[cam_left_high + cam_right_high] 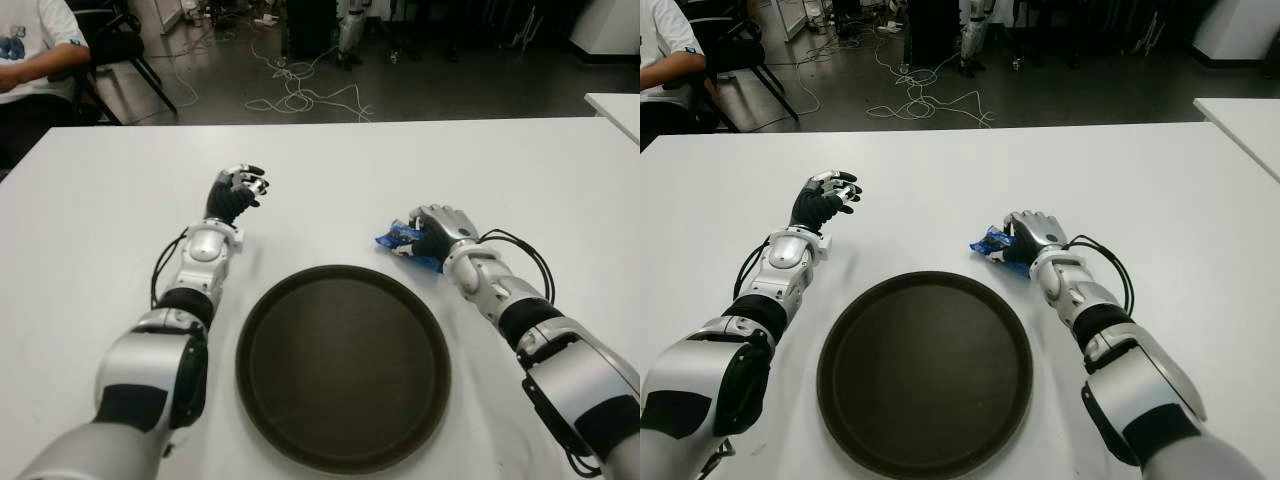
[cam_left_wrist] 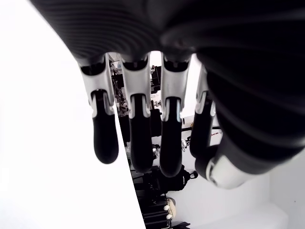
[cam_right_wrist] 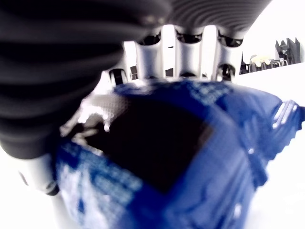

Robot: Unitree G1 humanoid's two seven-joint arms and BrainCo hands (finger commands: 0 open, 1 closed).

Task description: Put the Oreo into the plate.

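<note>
Plate: dark round tray-like plate nearest the robot, on the white table, lying between the two forearms, nothing in it
Oreo: blue packet down on the table, just beyond the plate's far right rim and outside it
Right hand: right hand lies over the Oreo, fingers curled round the blue wrapper, which fills its wrist view; clasped on the packet, at table level
Left hand: left hand beyond the plate's far left rim, well apart from the Oreo; fingers hang loosely bent, parted, holding nothing
Background: person's arm in a white sleeve seated at the far left corner; loose cables on the dark floor past the table's far edge
</note>
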